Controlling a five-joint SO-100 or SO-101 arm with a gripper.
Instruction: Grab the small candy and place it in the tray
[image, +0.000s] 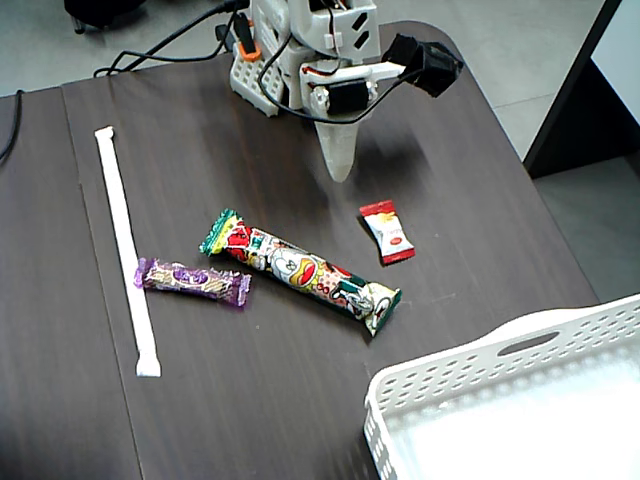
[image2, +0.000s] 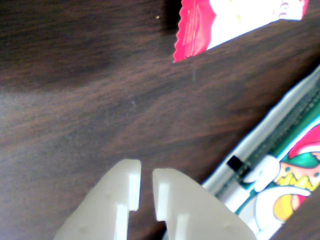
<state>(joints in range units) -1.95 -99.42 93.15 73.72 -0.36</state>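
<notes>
Item: small flat red-and-white candy packet (image: 387, 231), on dark wood tabletop (image: 250, 380), four o'clock of pincer (image: 341, 165). Pincer: nearly clenched, empty. Likely light, crinkly, slippery; pinch across its narrow middle. Destination: white perforated plastic tray (image: 480, 372), unfilled.
</notes>
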